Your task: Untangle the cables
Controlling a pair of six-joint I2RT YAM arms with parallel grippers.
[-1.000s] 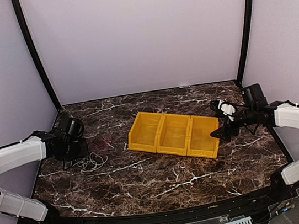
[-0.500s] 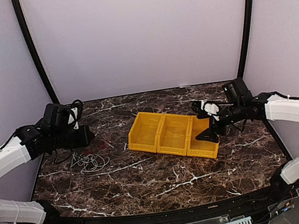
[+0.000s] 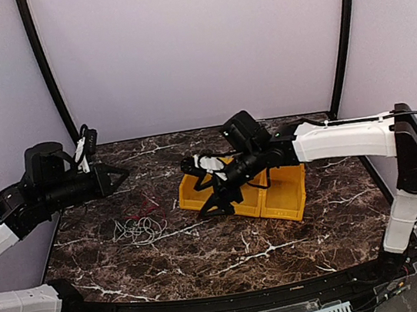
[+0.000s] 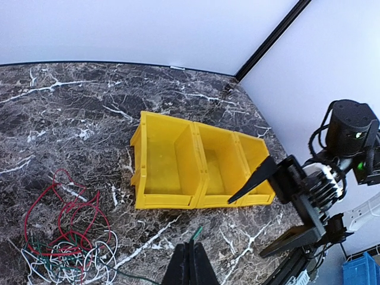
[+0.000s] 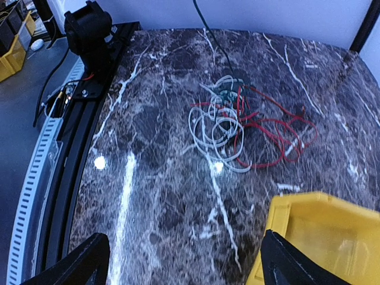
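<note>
The cables lie tangled on the marble table left of the bins: white loops [image 3: 136,230], red loops [image 3: 146,205]. The tangle shows in the left wrist view as red [image 4: 64,218] and white [image 4: 77,265], and in the right wrist view as white [image 5: 215,126] and red [image 5: 274,132]. My left gripper [image 3: 120,173] is raised above the tangle and shut [image 4: 190,261] on the dark greenish-black cable, whose end [image 4: 198,233] pokes out past the tips. That cable [image 5: 209,32] rises taut from the pile. My right gripper [image 3: 202,185] is open and empty [image 5: 190,267], stretched over the left bin, facing the tangle.
A yellow three-compartment bin [image 3: 282,208] sits mid-table, also in the left wrist view [image 4: 166,199] and the right wrist view [image 5: 323,237]. The right gripper [image 4: 244,228] hangs in front of it. The table's front rail [image 5: 41,172] and a black mount [image 5: 89,29] lie beyond the pile.
My right arm has swung far left across the bins toward the tangle. My left gripper has risen and moved right, drawing the dark cable up; the white loops shifted slightly right.
</note>
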